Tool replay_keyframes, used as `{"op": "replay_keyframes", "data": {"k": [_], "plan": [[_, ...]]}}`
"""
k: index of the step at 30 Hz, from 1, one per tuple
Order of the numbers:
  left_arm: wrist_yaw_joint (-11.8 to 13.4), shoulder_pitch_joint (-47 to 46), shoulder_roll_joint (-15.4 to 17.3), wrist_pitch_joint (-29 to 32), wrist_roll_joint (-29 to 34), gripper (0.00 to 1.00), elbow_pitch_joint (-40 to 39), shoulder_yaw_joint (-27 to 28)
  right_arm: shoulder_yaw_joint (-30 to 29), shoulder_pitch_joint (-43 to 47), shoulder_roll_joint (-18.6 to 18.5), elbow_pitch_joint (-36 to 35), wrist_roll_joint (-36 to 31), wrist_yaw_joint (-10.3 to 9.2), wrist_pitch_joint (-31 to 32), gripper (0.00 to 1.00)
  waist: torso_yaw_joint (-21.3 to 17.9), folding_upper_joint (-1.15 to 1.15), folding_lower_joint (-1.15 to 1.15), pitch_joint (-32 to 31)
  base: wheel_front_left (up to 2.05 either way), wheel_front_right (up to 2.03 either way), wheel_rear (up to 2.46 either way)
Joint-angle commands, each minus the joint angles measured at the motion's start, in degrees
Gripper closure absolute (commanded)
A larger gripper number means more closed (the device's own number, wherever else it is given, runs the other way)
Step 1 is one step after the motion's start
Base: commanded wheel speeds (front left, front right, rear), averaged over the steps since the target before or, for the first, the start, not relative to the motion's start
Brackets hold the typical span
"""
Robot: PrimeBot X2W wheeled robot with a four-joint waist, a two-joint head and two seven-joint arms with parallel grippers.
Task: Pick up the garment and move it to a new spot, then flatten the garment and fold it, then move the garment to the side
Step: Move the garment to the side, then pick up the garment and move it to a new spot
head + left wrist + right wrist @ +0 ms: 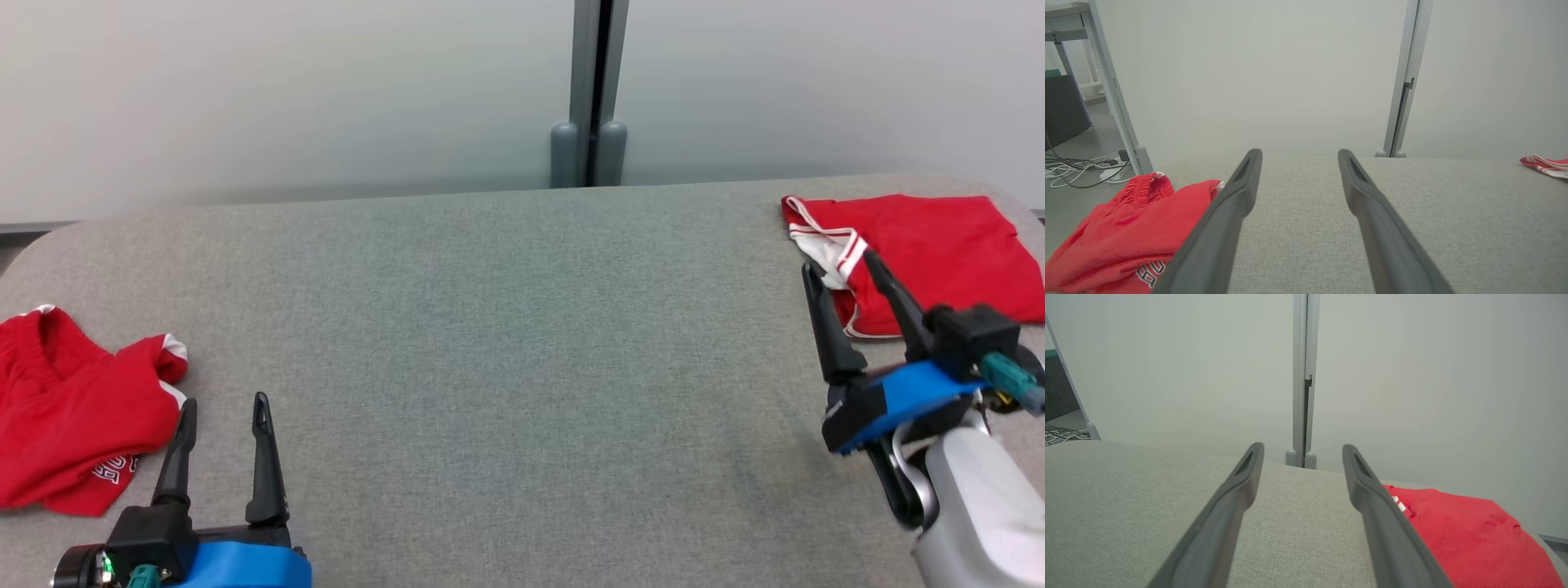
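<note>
Left of the spread left gripper [225, 400] lay a crumpled garment [65, 408]; right of the spread right gripper [839, 261], a folded garment [939, 237].

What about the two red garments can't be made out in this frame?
- Crumpled garment: cut off by head view's left edge; white lettering partly hidden, unreadable.
- Folded garment: cut by head view's right edge; right gripper covers its near edge.
- Right wrist view: finger partly hides its striped trim.

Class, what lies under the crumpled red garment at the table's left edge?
The garment rests on the grey table; anything beneath its folds is covered.
</note>
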Motion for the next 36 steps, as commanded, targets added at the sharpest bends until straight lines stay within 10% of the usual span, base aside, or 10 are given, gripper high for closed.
{"op": "replay_keyframes", "data": {"k": [1,19,36], "plan": [[0.21,0.65,0.26,0.19,-0.18,0.0,-0.02,0.02,-0.43,1.85,0.41,-1.1,-0.1,0.01,0.37,0.0,-0.53,0.0,0.02,-0.58,0.0,0.0,0.0],[0.92,2.26,0.74,1.89,-1.43,0.0,-0.83,-0.69,-8.85,22.94,10.19,-26.0,-4.81,0.01,9.41,0.0,-0.83,0.0,0.02,-3.56,0.0,0.0,0.0],[1.32,3.0,1.55,3.66,-2.08,0.0,-2.31,-1.56,-11.66,28.7,11.8,-28.16,-5.29,0.01,11.73,0.0,0.02,0.0,0.02,-4.57,0.0,0.0,0.0]]}}
